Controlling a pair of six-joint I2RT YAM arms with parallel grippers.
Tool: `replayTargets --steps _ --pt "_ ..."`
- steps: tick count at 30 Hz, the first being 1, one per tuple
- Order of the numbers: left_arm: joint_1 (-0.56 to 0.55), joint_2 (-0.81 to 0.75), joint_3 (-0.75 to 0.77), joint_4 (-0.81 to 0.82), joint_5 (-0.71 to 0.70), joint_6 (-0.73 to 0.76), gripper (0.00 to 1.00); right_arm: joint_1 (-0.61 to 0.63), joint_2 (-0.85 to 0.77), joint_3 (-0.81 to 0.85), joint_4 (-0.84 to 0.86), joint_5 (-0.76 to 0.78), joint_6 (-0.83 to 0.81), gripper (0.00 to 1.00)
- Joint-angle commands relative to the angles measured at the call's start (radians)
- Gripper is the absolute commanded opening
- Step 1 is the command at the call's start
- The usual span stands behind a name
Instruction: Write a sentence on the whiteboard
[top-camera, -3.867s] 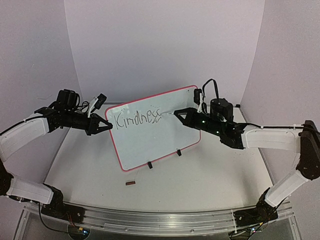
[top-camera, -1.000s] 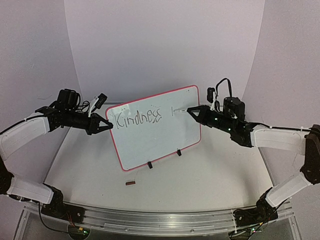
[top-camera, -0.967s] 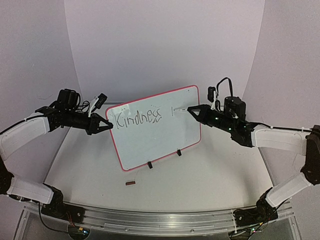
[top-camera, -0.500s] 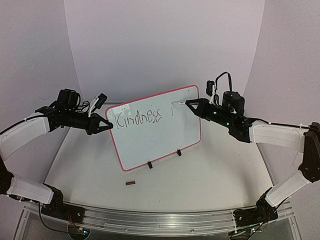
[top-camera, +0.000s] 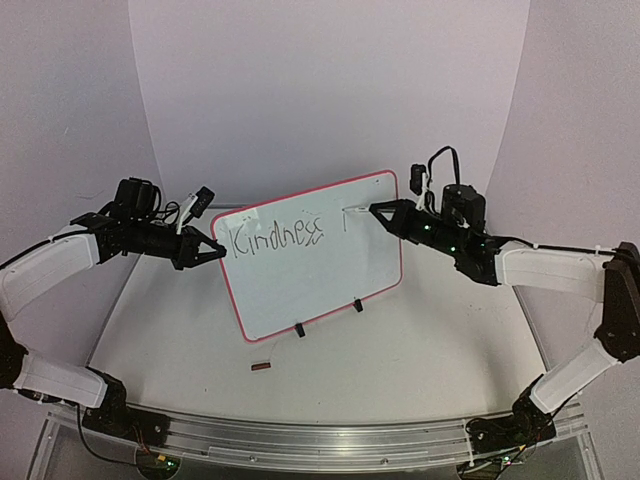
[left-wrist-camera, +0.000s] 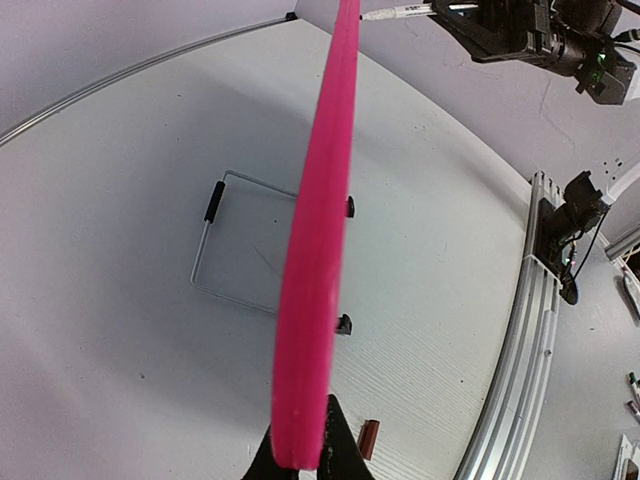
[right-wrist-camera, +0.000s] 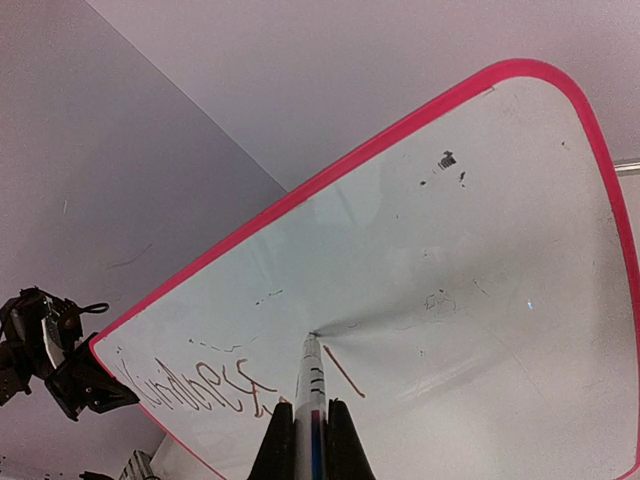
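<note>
A whiteboard (top-camera: 312, 268) with a thin red rim stands tilted on two small black feet (top-camera: 299, 330) near the middle of a pale counter (top-camera: 420, 350), a little toward its far edge. The sentence (top-camera: 275, 237), in thin dark uneven handwriting across the upper left of the board, reads "Kindness". The left fingers (top-camera: 213, 250) are closed tight on the board's left rim, on the side toward the counter's left edge. The right fingers (top-camera: 383, 211) are clamped around a slim marker (top-camera: 356, 209). Its tip meets the board in its upper part, a little right of the middle, just beside the upper end of one short stroke (right-wrist-camera: 345, 372) to the right of the word. A small reddish-brown piece (top-camera: 261, 366) lies on the counter between the board and the near edge.
</note>
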Motion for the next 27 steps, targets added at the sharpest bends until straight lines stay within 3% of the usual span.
replayTargets --steps 1,27 --pt "-0.016 0.034 0.000 -0.037 -0.078 0.052 0.00 -0.004 -0.085 -0.018 0.031 0.030 -0.020 0.00" --pt "-0.015 0.033 0.000 -0.038 -0.081 0.052 0.00 -0.016 -0.019 -0.017 0.010 0.042 -0.033 0.00"
